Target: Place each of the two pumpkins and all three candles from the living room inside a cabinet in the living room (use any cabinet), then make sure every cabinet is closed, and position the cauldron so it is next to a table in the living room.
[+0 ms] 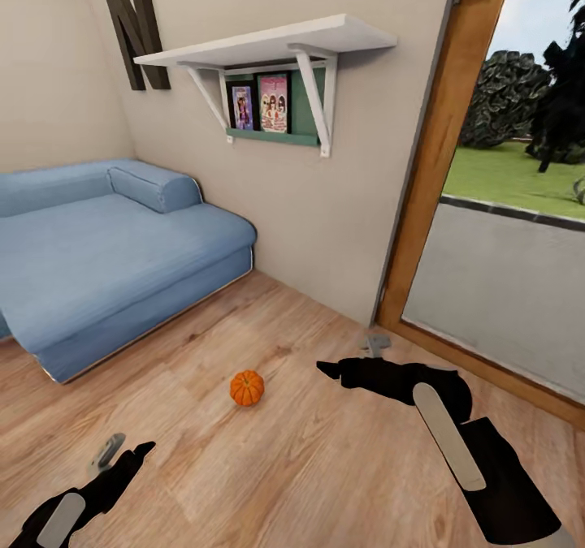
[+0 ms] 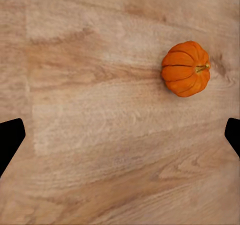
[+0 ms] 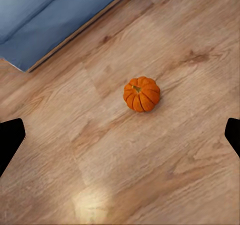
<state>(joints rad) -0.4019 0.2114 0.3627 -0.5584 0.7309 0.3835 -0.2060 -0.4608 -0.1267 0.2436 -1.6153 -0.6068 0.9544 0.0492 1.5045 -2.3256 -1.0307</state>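
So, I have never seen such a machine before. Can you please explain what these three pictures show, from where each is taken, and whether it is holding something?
This is a simulated two-armed robot. The big picture comes from a camera on its head, looking down at a room. The black shapes low in it are its arms: the left gripper and the right gripper. The other two pictures come from cameras near each gripper; the black corners there are the fingertips.

On the wooden floor lies one small orange pumpkin, lying free between the arms. Each wrist camera sees it too. Nearby stand a blue sofa, a wall shelf and a glass door.

Both grippers are open and hold nothing.
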